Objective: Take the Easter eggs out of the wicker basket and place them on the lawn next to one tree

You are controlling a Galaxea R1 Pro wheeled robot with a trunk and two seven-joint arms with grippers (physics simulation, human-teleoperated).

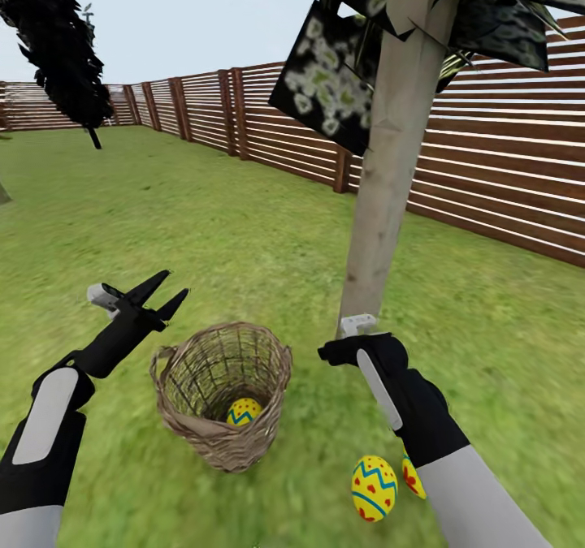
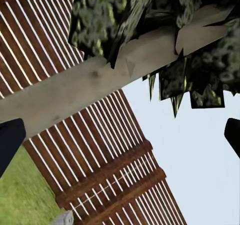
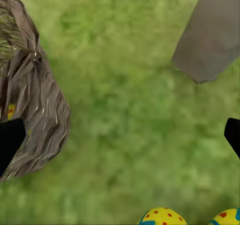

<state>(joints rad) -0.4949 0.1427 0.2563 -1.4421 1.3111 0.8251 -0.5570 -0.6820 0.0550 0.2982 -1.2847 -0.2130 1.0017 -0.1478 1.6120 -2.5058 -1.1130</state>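
Grippers: head view, left gripper (image 1: 160, 292) splayed and empty beside the wicker basket (image 1: 221, 442) holding one egg (image 1: 243, 412), two eggs (image 1: 374, 487) on lawn (image 1: 244, 239) near the tree (image 1: 390, 166); left wrist view, fingertips (image 2: 10, 140) apart before the trunk; right wrist view, right gripper (image 3: 120, 140) wide, empty above grass—one egg left.

No readable text, label, brand, number or sign appears on anything in these views.

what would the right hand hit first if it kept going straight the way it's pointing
Probably bare lawn. The right hand points down at open grass, with the wicker basket to one side, the tree trunk's base to the other, and two Easter eggs at the frame's edge.
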